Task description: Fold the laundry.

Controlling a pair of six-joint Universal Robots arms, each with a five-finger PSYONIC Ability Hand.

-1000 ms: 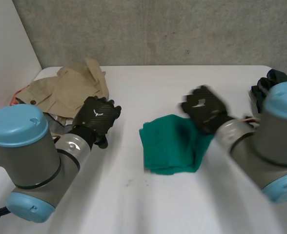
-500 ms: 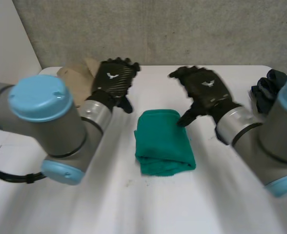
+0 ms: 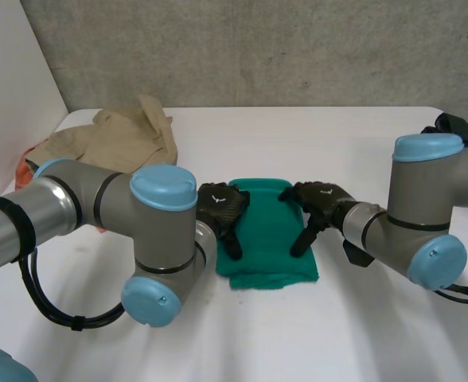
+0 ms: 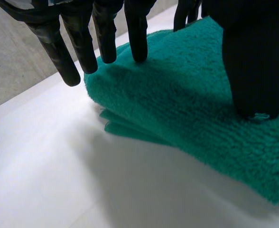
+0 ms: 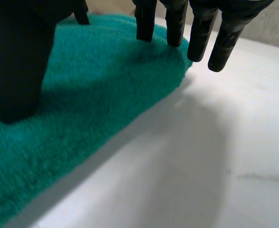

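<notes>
Nearest you, the folded green terry towel (image 3: 267,248) lies flat at the middle of the white surface (image 3: 298,342), its layers stacked. The left hand (image 3: 222,211) is at its 9 o'clock edge and the right hand (image 3: 320,205) at its 3 o'clock edge. Both have straight fingers, grasp nothing and close in at the towel's sides, probably to pick it up. Farther off, a crumpled beige garment (image 3: 115,139) waits at 10 o'clock and a dark bundled cloth (image 3: 461,126) at 2 o'clock, likely next.

Folded green towel (image 3: 267,239), flat, mid-table.
</notes>
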